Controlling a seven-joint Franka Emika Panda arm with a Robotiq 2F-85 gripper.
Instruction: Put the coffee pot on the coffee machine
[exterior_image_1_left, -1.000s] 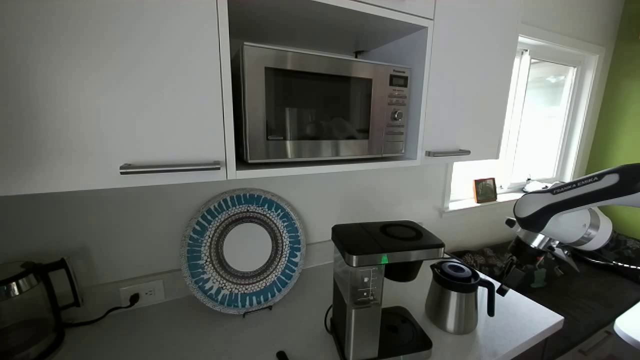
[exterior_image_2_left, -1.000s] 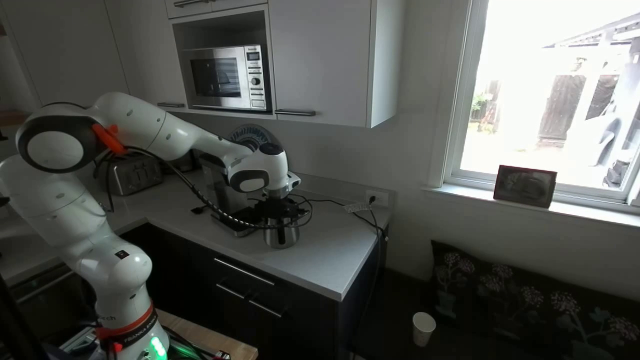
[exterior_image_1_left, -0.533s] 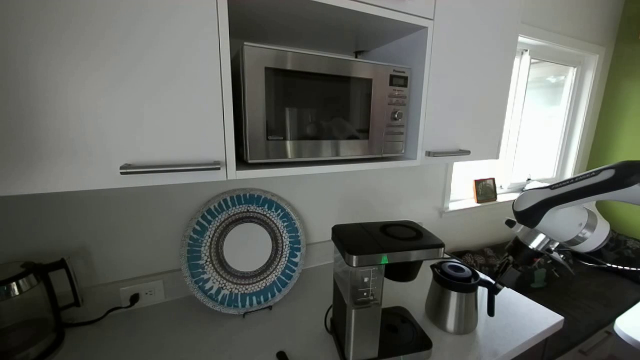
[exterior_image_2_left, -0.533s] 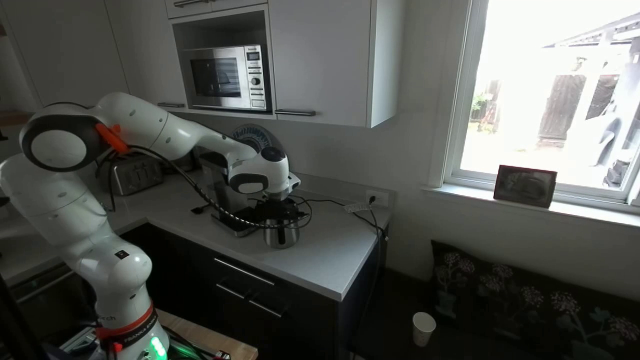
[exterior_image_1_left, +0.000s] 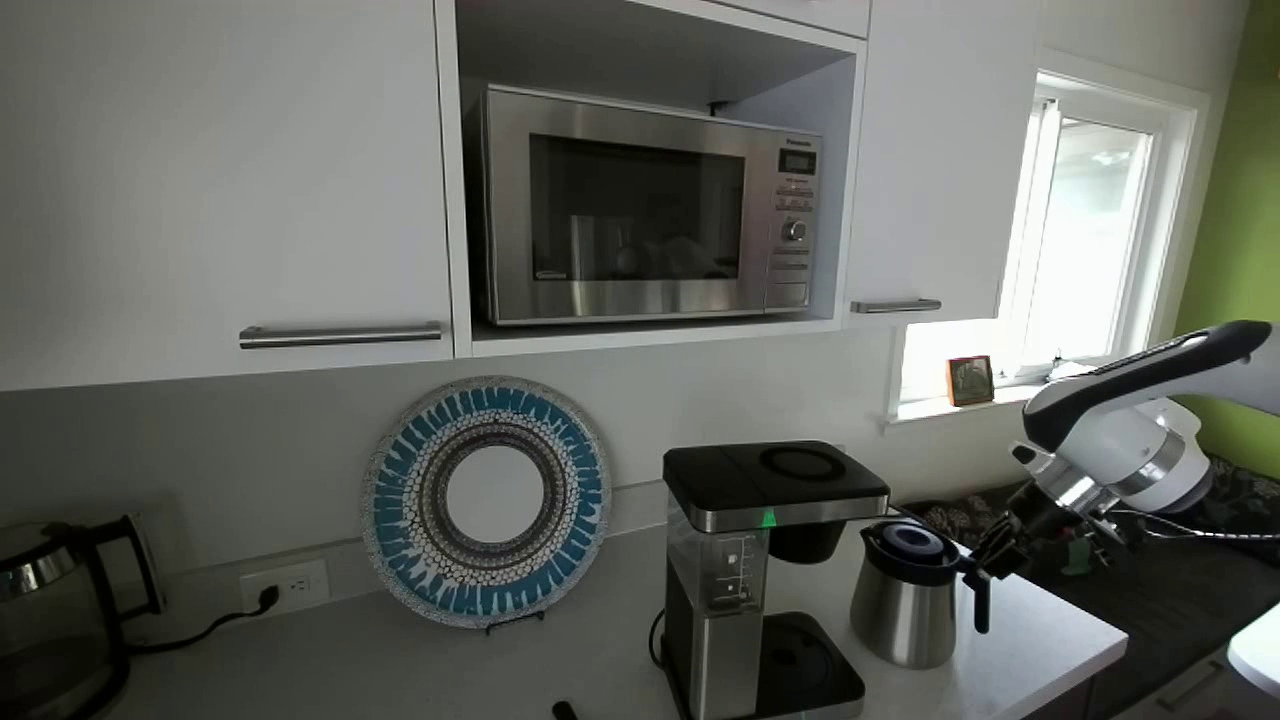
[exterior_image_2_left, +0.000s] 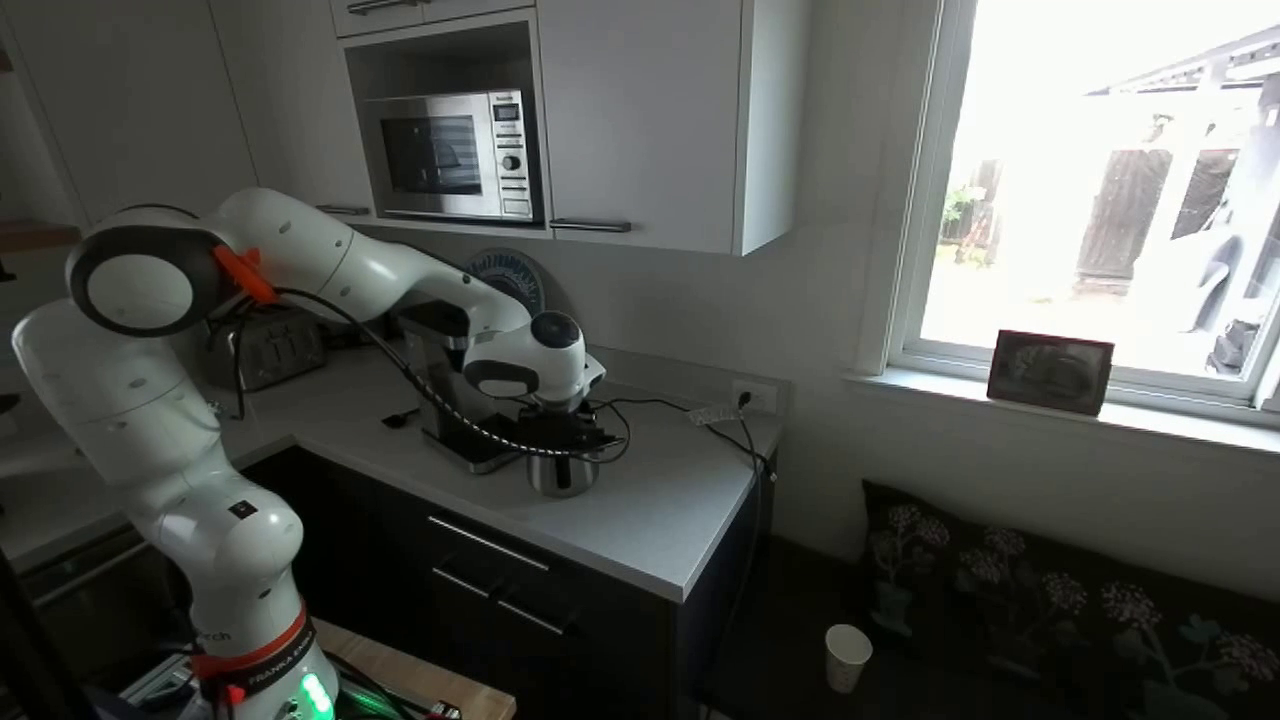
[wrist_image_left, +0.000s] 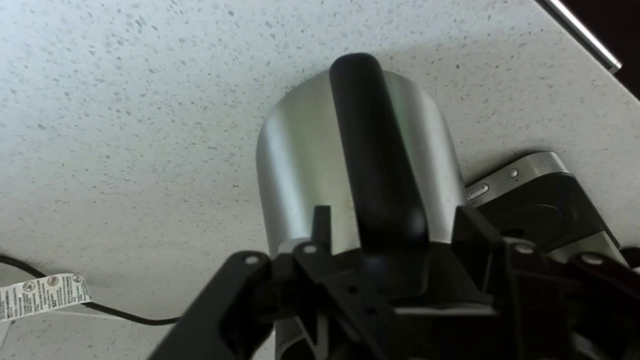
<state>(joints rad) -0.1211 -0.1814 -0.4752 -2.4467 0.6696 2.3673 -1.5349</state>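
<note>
A steel microwave (exterior_image_1_left: 650, 207) is housed in a cabinet niche (exterior_image_1_left: 560, 45); a blue-patterned disc (exterior_image_1_left: 495, 495) is propped below. A framed picture (exterior_image_2_left: 1050, 372) is set on the windowsill (exterior_image_2_left: 940, 384), and a white cup (exterior_image_2_left: 847, 658) is seen near a flowered cushion (exterior_image_2_left: 1080, 610).

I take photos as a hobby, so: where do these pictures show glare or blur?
In both exterior views, the window glares white in places; in the wrist view, bright streaks on the pot, the claw dark and soft, specks on the counter crisper.
</note>
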